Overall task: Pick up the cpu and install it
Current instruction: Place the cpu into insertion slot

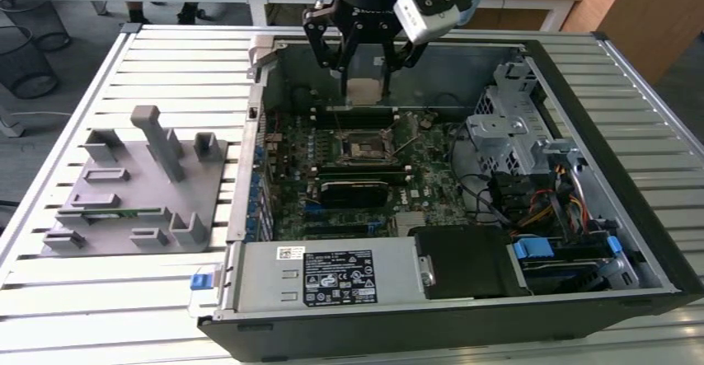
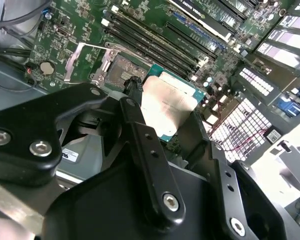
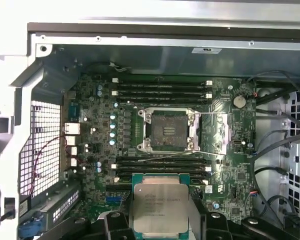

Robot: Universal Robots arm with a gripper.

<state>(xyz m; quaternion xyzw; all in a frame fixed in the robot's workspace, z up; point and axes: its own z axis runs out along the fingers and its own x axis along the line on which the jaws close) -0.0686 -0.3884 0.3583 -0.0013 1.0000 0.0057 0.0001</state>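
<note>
In the exterior view the gripper [image 1: 364, 70] hangs over the far part of the open case [image 1: 440, 336]. Its jaws are about half open, holding the cpu [image 1: 364, 91], which is in the air above the board [image 1: 292, 200]. The socket [image 1: 358, 147] lies a little nearer than the cpu and is empty. The grey tray [image 1: 132, 192] stands well apart, outside the case, at the exterior view's left.

In the second wrist view the cpu [image 2: 170, 102] sits between two black fingers [image 2: 133, 86], each pressing on an opposite edge. Its silver top faces up, away from the board. The socket [image 2: 117, 70] is just beside it, with the metal frame [image 2: 87, 62] folded open.

In the first wrist view the cpu [image 3: 160, 205] is almost square, so it has hardly any long axis. Its edges run parallel to the edges of the socket [image 3: 168, 130], and the two are clearly apart.

I judge that the pick is done and the carrying to the socket is in hand. Installing asks that the cpu stands exactly over the socket, level and turned the correct way. It should also go down softly, because I expect the contacts are delicate.
</note>
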